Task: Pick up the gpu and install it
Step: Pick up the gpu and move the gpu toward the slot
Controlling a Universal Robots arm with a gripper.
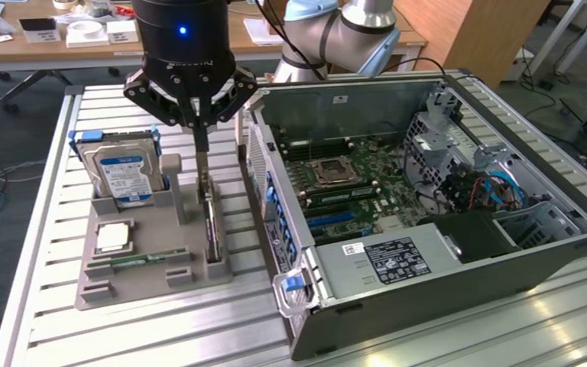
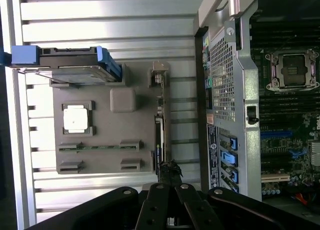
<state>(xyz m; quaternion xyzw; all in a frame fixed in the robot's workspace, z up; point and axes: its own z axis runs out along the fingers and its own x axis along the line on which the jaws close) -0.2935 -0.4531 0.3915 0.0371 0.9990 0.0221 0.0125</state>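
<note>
The gpu (image 1: 211,225) is a thin dark card standing edge-on in a slot of the grey parts tray (image 1: 120,283), just to the exterior view's left of the open computer case (image 1: 426,199). My gripper (image 1: 202,170) hangs straight above it, its fingers shut together on nothing. In the wrist view the gpu (image 2: 159,130) runs as a narrow blade along the tray, and the gripper (image 2: 168,169) hovers above its near end. The card still sits in its stand.
On the tray stand a silver hard drive (image 1: 122,172) with a blue-white label, a square processor (image 1: 113,237) and a green memory stick (image 1: 135,260). The case's motherboard (image 1: 339,180) lies exposed. The slatted metal table (image 1: 161,336) has free room in front of the tray.
</note>
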